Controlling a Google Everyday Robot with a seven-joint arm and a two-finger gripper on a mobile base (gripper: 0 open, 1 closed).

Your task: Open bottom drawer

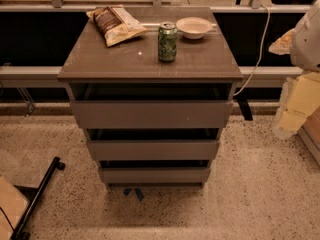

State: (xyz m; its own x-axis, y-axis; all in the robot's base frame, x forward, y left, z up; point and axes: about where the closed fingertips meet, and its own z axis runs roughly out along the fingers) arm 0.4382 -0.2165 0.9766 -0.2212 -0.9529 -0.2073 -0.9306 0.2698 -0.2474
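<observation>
The grey-brown cabinet (150,59) stands in the middle of the camera view with three handleless drawers. The bottom drawer (154,175) is the lowest and smallest-looking front, just above the floor, with a dark gap above it. Its front lies in line with the stepped fronts of the middle drawer (152,150) and the top drawer (150,114). My arm (306,36) enters at the right edge. My gripper (292,115) hangs pale and close to the camera at the right, well to the right of the cabinet and touching nothing.
On the cabinet top lie a chip bag (115,24), a green can (167,42) and a white bowl (194,27). A white cable (260,49) hangs at the right behind. A black stand leg (37,196) lies on the speckled floor at lower left. Blue tape (134,193) marks the floor below the cabinet.
</observation>
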